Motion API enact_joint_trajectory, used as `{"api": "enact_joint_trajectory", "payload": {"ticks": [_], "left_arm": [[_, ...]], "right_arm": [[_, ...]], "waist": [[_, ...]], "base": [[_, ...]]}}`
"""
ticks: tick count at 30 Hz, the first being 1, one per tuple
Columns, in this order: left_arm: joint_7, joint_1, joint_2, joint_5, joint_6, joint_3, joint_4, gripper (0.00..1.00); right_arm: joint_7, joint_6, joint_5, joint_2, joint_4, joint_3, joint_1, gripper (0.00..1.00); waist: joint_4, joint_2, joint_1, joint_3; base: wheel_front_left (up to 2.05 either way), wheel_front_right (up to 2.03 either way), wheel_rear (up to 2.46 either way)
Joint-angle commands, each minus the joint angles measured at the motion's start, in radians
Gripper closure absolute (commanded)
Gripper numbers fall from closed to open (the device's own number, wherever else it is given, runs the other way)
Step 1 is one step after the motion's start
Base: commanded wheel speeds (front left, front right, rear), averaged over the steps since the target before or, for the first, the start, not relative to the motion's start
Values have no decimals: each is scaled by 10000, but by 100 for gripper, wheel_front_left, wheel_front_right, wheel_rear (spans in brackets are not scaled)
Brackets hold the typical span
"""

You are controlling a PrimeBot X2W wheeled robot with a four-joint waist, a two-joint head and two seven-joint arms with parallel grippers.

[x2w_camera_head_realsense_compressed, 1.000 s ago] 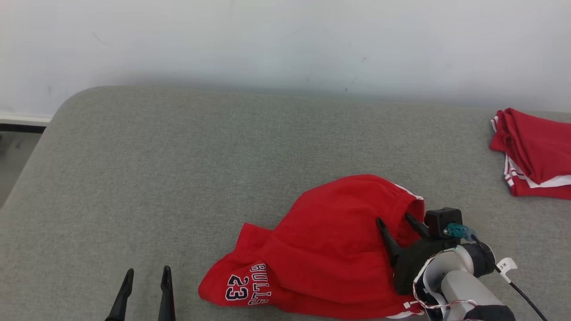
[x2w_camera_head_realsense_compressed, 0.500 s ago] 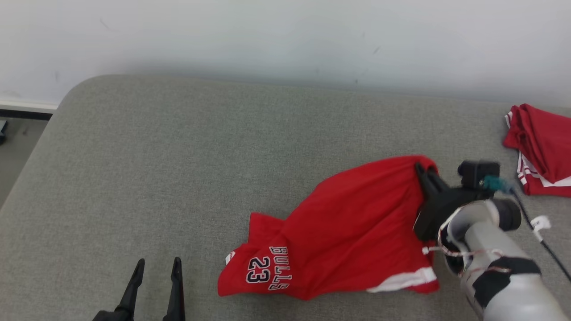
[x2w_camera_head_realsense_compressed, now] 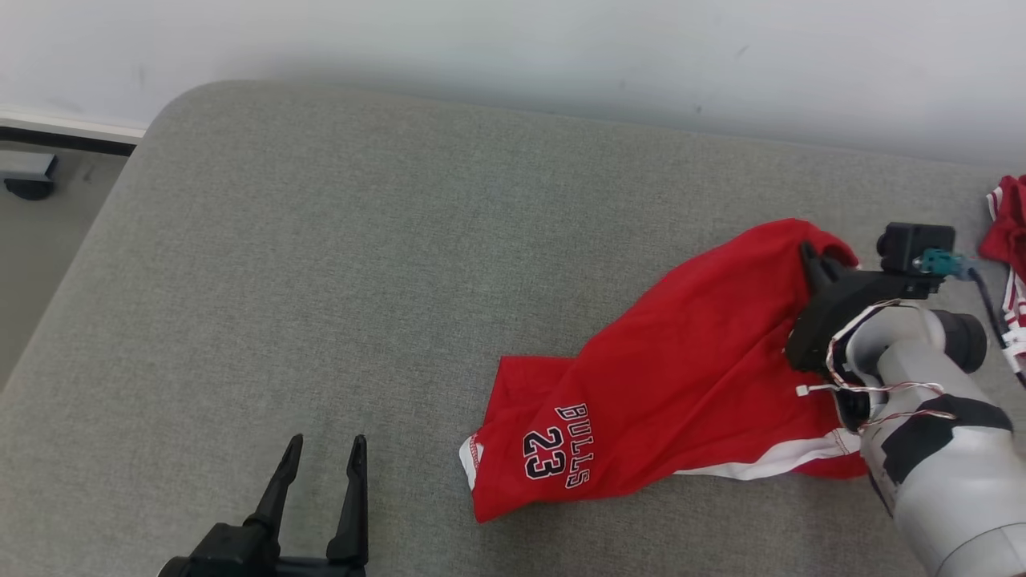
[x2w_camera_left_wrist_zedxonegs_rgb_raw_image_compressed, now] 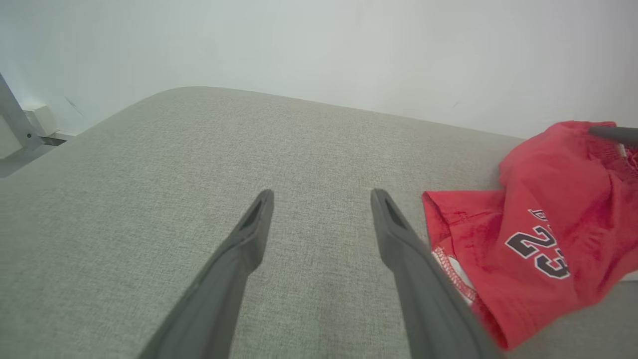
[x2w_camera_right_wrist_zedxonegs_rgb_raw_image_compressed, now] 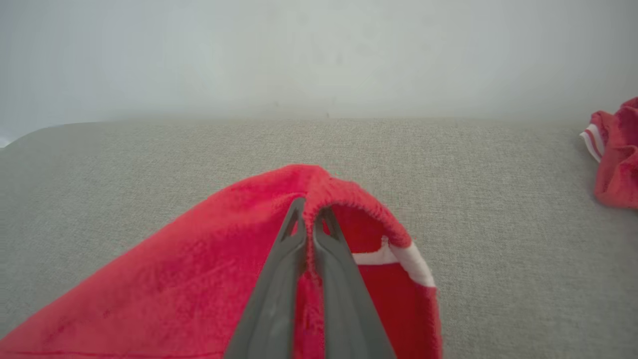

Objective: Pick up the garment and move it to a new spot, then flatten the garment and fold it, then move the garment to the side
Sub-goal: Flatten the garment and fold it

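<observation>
The garment [x2w_camera_head_realsense_compressed: 681, 385] is bright red with white trim and a "BULLS 23" print. It stretches from the grey cushion up to my right gripper [x2w_camera_head_realsense_compressed: 811, 255], which is shut on its upper edge and holds that edge raised. In the right wrist view, the closed fingers [x2w_camera_right_wrist_zedxonegs_rgb_raw_image_compressed: 279, 289] pinch a fold of the garment [x2w_camera_right_wrist_zedxonegs_rgb_raw_image_compressed: 174, 279], and a white stripe shows to their right. My left gripper [x2w_camera_head_realsense_compressed: 321, 453] stands open at the lower left, nothing in it. The left wrist view puts the garment [x2w_camera_left_wrist_zedxonegs_rgb_raw_image_compressed: 538, 234] just right of my left gripper [x2w_camera_left_wrist_zedxonegs_rgb_raw_image_compressed: 321, 199].
The grey fabric surface [x2w_camera_head_realsense_compressed: 361, 256] runs back to a white wall, with its rounded corner at the far left. Another red and white folded cloth [x2w_camera_head_realsense_compressed: 1006, 240] lies at the right edge. Floor and a dark wheel [x2w_camera_head_realsense_compressed: 28, 188] show beyond the left edge.
My right gripper closed on the garment's upper edge and pulled it up and away, stretching the cloth out. The head camera shifted too. The left gripper stayed open.
</observation>
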Motion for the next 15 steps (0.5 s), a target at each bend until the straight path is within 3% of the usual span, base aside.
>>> {"api": "enact_joint_trajectory", "payload": {"ticks": [1, 7, 15], "left_arm": [[-33, 7, -9, -30, 10, 53, 40, 0], [-33, 339, -6, 62, 3, 210, 106, 0], [-33, 716, -9, 271, -36, 556, 24, 0]], "right_arm": [[-114, -21, 7, 81, 51, 107, 48, 0], [-531, -21, 195, 157, -95, 624, 589, 0], [-1277, -21, 687, -67, -1208, 1403, 1729, 0]], "waist": [[-39, -1, -2, -123], [-388, -1, -2, -594], [-1136, -1, -2, -1116]], "base": [[0, 0, 0], [0, 0, 0], [0, 0, 0]]}}
